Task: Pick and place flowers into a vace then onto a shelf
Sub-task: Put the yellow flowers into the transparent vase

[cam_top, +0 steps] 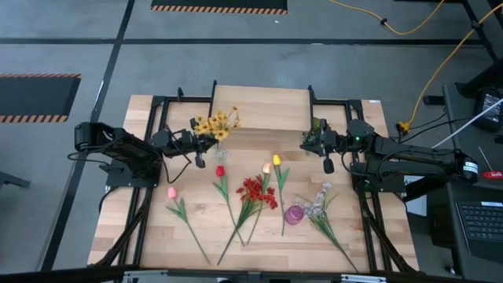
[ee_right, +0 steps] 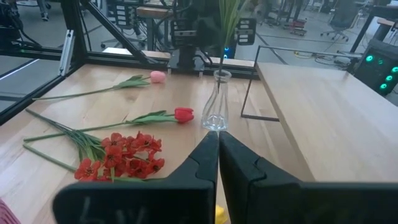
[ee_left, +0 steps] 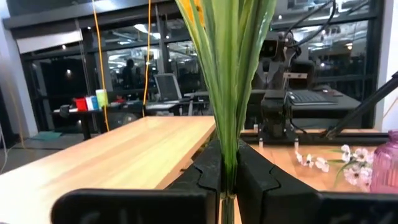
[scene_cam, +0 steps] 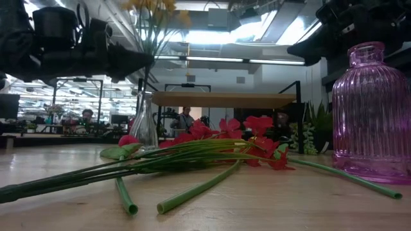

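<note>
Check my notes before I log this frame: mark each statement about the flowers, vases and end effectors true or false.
1. The left end effector is shut on the yellow spray's stems. True.
2. The clear vase lies tipped over. False: it stands upright beside the shelf.
3. The pink vase holds flowers. False: it stands empty.
4. The right end effector is shut and holds nothing. True.
5. The red spray lies on the table. True.

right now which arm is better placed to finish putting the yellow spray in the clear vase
Left. Its end effector is shut on the yellow spray's stems right above the clear vase. The right end effector is shut, empty, and farther off.
</note>
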`<act>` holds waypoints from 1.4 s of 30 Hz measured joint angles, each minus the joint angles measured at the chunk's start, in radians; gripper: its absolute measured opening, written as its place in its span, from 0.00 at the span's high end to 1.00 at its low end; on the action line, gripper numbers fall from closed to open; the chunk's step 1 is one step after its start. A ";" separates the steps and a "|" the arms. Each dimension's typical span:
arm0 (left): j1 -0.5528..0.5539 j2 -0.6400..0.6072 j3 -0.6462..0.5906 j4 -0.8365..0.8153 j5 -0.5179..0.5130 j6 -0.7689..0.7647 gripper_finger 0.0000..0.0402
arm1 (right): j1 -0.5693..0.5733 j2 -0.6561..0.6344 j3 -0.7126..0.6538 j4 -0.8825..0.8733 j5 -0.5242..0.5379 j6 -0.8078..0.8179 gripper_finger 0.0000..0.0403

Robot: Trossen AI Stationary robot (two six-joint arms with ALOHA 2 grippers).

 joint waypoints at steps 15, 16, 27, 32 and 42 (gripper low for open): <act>0.000 0.000 0.000 -0.091 -0.026 0.003 0.93 | 0.000 0.000 0.000 0.000 0.000 0.000 0.96; 0.000 0.000 0.000 -0.101 -0.027 0.000 0.92 | 0.000 0.000 0.000 0.000 0.000 0.000 0.96; 0.000 0.000 0.000 -0.100 -0.053 -0.033 0.87 | 0.000 0.000 0.000 0.000 0.000 0.000 0.96; 0.000 0.000 0.000 -0.110 -0.055 -0.065 0.81 | 0.000 0.000 0.000 -0.001 0.000 0.003 0.96; 0.000 0.000 0.000 -0.137 -0.055 -0.124 0.66 | 0.000 0.000 0.000 -0.024 0.000 0.006 0.96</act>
